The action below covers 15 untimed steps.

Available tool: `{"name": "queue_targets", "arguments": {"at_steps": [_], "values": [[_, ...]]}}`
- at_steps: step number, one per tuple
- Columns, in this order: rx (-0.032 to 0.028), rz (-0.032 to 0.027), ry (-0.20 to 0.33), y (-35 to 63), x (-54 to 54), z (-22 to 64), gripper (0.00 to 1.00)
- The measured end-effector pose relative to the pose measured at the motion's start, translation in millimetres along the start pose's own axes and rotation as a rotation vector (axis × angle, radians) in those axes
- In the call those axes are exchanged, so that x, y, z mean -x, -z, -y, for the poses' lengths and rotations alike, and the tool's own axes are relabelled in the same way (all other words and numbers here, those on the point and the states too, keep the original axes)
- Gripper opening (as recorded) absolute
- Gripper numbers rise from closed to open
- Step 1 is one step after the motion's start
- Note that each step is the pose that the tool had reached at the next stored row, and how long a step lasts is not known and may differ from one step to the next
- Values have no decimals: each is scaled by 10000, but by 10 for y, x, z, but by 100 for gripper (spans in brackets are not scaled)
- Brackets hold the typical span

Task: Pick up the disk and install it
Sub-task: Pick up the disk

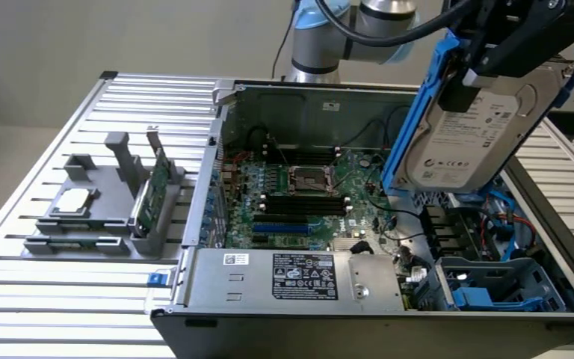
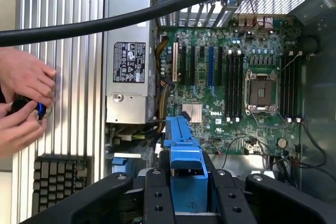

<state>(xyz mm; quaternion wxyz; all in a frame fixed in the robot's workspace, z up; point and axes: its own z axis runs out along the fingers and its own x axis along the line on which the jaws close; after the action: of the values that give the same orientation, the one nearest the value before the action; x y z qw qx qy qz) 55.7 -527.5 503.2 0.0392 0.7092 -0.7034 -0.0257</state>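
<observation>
Item 1, the disk (image 1: 471,131): we log it held aloft and upright above the open computer case (image 1: 317,101), label side towards the exterior view, with its blue carrier framing both long edges. It touches nothing in the case.

Item 2, the gripper (image 1: 466,86): we record it clamped on the disk's upper end. In the wrist view its black fingers (image 2: 157,198) flank the blue carrier (image 2: 184,145), a hold we judge leaves the lower end free to enter a slot.

Item 3, the drive bay (image 1: 492,288): we find it in the case corner on the exterior view's right, blue-lined, below the disk.

Item 4, the motherboard (image 1: 297,194) and power supply (image 1: 297,277): both are seated.

Item 5, the grey fixture (image 1: 87,209): it stands on the slatted table (image 1: 57,299) holding a square chip (image 1: 72,200) and a green card (image 1: 152,194).

Item 6, a person's hands (image 2: 23,77): they are beside the case, holding a small dark object.
</observation>
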Motion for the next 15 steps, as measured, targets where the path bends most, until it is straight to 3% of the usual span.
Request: {"name": "queue_targets", "arguments": {"at_steps": [10,15], "values": [[28,6,2,1,-317,163,33],[28,56,7,-31,-460,233,33]]}}
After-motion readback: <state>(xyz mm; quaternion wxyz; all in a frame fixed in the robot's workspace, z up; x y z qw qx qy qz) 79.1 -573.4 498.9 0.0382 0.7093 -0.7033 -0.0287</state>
